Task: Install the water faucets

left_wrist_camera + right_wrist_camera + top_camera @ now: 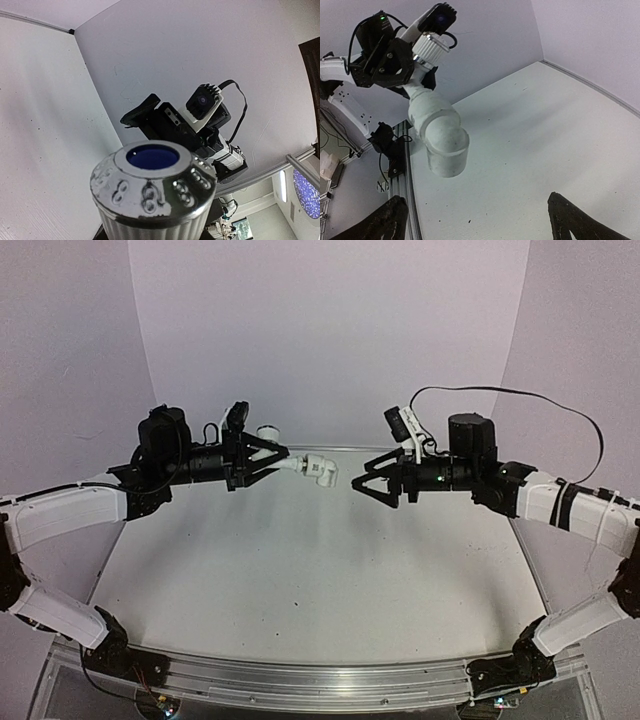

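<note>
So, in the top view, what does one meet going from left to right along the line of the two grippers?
left gripper → white faucet, which it holds → right gripper, open

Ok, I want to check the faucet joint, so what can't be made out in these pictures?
Top view: the seam of the faucet is too small to judge.
Left wrist view: its metal end blocks the left gripper.
Right wrist view: the bottom edge cuts off the right gripper.

place: robotics lab | cues: white backdrop (330, 330), aluminium rail (320, 685)
</note>
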Controlling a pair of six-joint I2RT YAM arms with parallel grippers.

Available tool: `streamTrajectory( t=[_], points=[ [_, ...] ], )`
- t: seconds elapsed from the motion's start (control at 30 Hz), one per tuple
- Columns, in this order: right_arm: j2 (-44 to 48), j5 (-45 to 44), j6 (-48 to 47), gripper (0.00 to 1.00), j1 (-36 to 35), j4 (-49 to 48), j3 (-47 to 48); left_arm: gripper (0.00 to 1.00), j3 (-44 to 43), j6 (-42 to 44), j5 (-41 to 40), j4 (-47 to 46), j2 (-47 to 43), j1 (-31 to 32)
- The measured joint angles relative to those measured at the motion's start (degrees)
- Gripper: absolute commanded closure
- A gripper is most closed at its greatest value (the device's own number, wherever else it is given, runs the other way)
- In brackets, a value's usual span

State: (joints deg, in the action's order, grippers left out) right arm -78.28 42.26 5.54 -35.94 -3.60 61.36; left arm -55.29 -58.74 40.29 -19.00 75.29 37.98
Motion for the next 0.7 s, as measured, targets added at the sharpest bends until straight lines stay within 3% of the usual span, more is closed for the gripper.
streamTrajectory(
  t=[0.13,0.23,0.4,0.5,0.6,0.63,0.7],
  points=[
    [-2.27,4.57,3.23,0.06,-0.17,-7.06,-1.51,1.00,0.24,-2.84,-0.22,-0.04,0.07,0.94],
    [-5.33,7.48,9.55,0.19,-0.42,-14.47,-1.51,1.00,0.17,-3.04,0.11,-0.11,0.70,2.29],
    [-10.19,11.10,19.19,0.31,-0.90,-23.28,-1.49,1.00,0.11,-2.49,0.28,-0.07,2.64,3.85],
    [-12.24,13.03,23.91,0.30,-1.92,-27.12,-1.49,1.00,0.11,-1.81,0.24,-0.04,3.15,3.98],
    [-12.70,14.93,26.25,0.16,-3.41,-29.11,-1.49,1.00,-0.57,-1.07,0.26,-0.02,3.23,3.98],
    [-12.70,16.00,26.51,0.18,-4.37,-30.18,-1.49,1.00,-1.25,-0.72,0.28,-0.09,3.34,3.98],
    [-12.70,16.44,26.64,0.32,-5.31,-31.47,-1.60,1.00,-2.21,-0.11,0.50,-0.15,3.56,3.98]
  ],
)
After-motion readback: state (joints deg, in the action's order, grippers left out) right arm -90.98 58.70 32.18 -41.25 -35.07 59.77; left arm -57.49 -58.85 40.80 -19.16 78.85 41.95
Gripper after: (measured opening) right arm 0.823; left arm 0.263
